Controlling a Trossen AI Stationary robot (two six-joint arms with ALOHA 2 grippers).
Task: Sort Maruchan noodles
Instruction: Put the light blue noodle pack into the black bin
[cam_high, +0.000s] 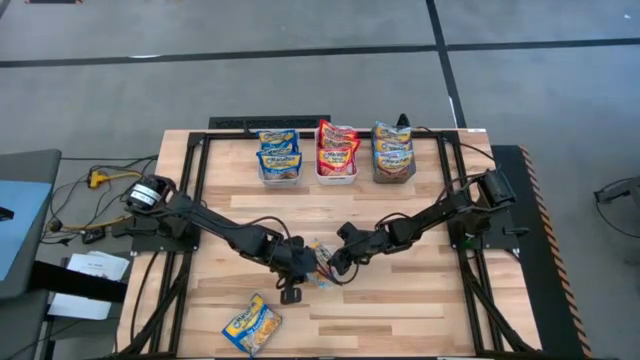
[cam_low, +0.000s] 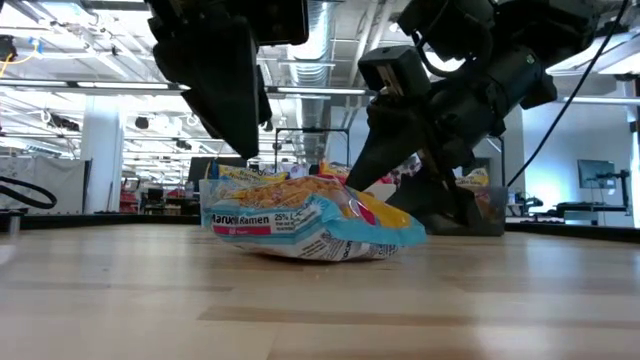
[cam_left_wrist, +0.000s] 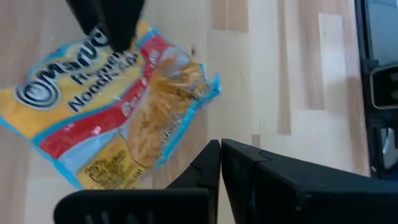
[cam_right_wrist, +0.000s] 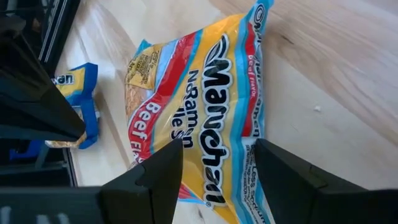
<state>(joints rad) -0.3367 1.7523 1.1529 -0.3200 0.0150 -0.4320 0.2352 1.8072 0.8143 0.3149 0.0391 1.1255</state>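
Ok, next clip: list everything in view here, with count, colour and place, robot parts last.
Packet between the grippers: one, yellow with red band and blue edge, flat at table centre.
Loose packet: one, blue and yellow, near the table's front edge, left of centre.
Left bin: one, clear, back row, holding blue-and-yellow packets.
Middle bin: one, white, back row, holding red-and-yellow packets.
Right bin: one, dark, back row, holding blue-and-orange packets.
Table: one, light wood planks, black frame.
Left gripper: dark, shut, beside the centre packet.
Right gripper: dark, open, fingers astride the centre packet.
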